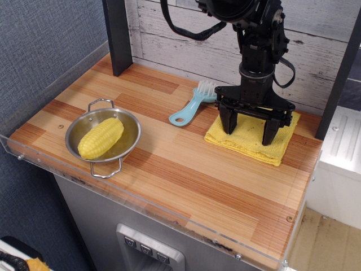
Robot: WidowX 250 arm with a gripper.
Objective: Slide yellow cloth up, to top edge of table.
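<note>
The yellow cloth (246, 142) lies flat at the far right of the wooden table (186, 180), close to the back wall. My gripper (250, 130) stands upright over it, open, with both fingertips (230, 126) pressed down on the cloth, one toward its left side and one toward its right. The arm hides the cloth's far middle part.
A light-blue brush (193, 103) lies just left of the cloth, near the wall. A steel bowl (129, 138) with a yellow corn cob (100, 138) stands at the left front. A dark post (117, 35) rises at the back left. A clear acrylic rim (141, 204) edges the front.
</note>
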